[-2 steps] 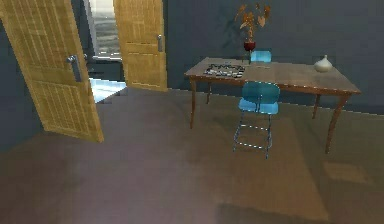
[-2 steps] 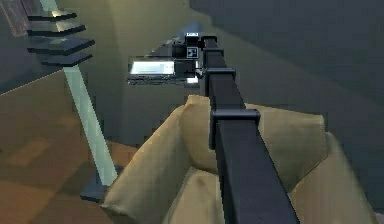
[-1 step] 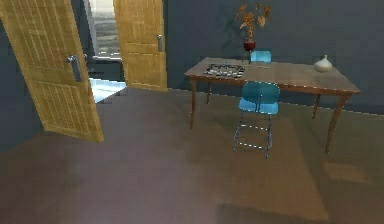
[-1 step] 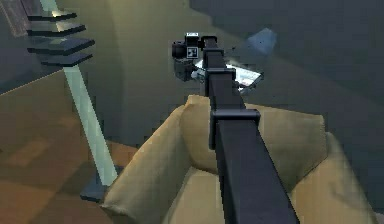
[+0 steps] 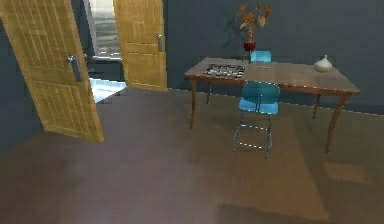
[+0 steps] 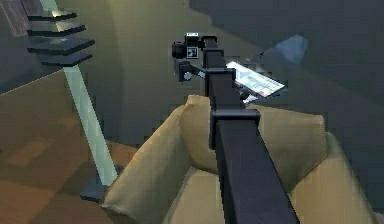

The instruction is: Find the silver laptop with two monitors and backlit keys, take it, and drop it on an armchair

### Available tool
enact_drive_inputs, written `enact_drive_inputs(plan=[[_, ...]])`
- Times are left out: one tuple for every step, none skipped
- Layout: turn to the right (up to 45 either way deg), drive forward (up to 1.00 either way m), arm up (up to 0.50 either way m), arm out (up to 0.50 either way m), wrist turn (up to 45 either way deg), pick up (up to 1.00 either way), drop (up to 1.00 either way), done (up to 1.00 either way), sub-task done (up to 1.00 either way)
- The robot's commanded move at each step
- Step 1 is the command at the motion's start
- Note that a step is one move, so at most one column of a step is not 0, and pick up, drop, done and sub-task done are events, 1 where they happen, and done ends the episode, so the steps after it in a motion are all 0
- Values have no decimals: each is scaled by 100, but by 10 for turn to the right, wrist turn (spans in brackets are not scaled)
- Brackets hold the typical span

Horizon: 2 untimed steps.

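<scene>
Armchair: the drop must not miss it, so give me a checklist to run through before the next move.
1. Armchair lies below the arm: ok.
2. Claw holds something: cannot tell.
3. Silver slab, right of the arm's far end, is the laptop: cannot tell.
4. Silver slab is over the seat: cannot tell.
5. Lamp pole stands apart from the arm: ok.
</scene>
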Motion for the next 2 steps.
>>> enact_drive_inputs(plan=[[0,0,-38,0,0,0,0,0,0],[0,0,-50,0,0,0,0,0,0]])
